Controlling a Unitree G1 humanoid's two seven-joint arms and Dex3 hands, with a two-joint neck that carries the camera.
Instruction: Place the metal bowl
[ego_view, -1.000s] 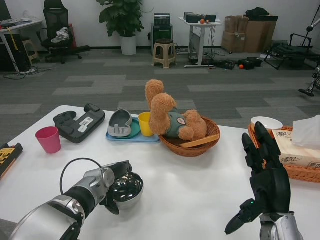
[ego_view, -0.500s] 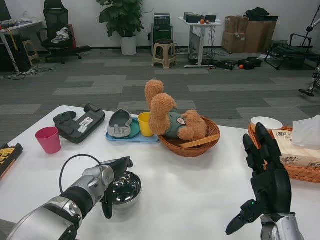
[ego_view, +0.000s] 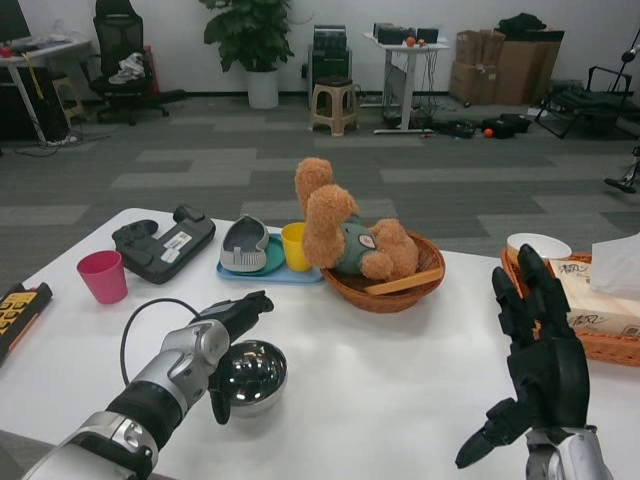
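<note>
On the white table (ego_view: 380, 370) the metal bowl (ego_view: 248, 375) sits near the front left, the left hand (ego_view: 232, 335) just beside it, with the teddy bear (ego_view: 345, 235) in a basket (ego_view: 385, 285) behind and a cup (ego_view: 103, 276) far left.

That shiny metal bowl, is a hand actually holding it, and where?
No hand is holding it. The left hand arches over the metal bowl, at its left rim, fingers spread. The right hand holds nothing.
</note>
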